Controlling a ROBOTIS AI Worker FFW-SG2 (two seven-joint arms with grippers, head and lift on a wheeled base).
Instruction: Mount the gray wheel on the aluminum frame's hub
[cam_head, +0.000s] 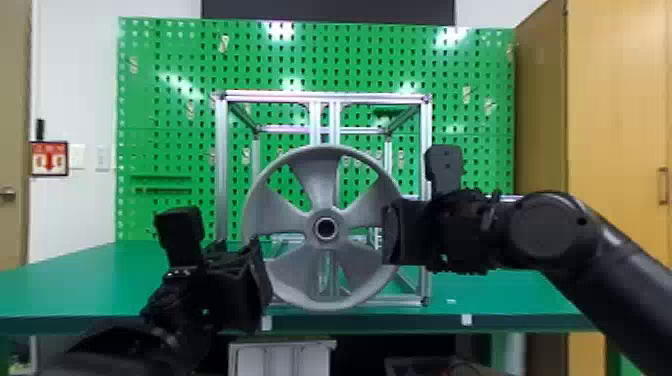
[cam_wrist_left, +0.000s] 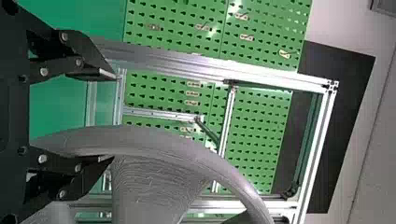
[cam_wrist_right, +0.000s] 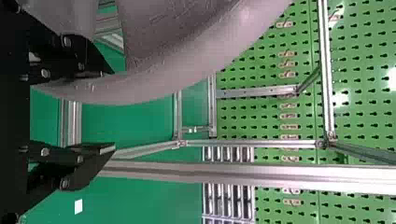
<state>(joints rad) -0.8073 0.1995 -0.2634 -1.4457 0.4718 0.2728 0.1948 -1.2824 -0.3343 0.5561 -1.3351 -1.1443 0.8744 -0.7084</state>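
The gray wheel (cam_head: 320, 187) stands upright before the aluminum frame (cam_head: 222, 165), its round center hole facing me; contact at the hub cannot be made out. By the wheel's lower left rim is my left gripper (cam_head: 262, 280), and my right gripper (cam_head: 392, 232) is at its right rim. In the left wrist view the left gripper (cam_wrist_left: 113, 116) stands open, the wheel (cam_wrist_left: 154, 144) crossing beside one finger. The right wrist view has the right gripper (cam_wrist_right: 113, 109) open too, with the wheel's rim (cam_wrist_right: 140, 86) close to one finger and a wide gap to the other.
The frame rests on the green table (cam_head: 500, 285), near its front edge. Behind rises a green pegboard (cam_head: 165, 110) with small hooks. A wooden cabinet (cam_head: 615, 125) stands at the right. Frame bars (cam_wrist_left: 187, 65) run close past the left fingers, others (cam_wrist_right: 257, 175) past the right.
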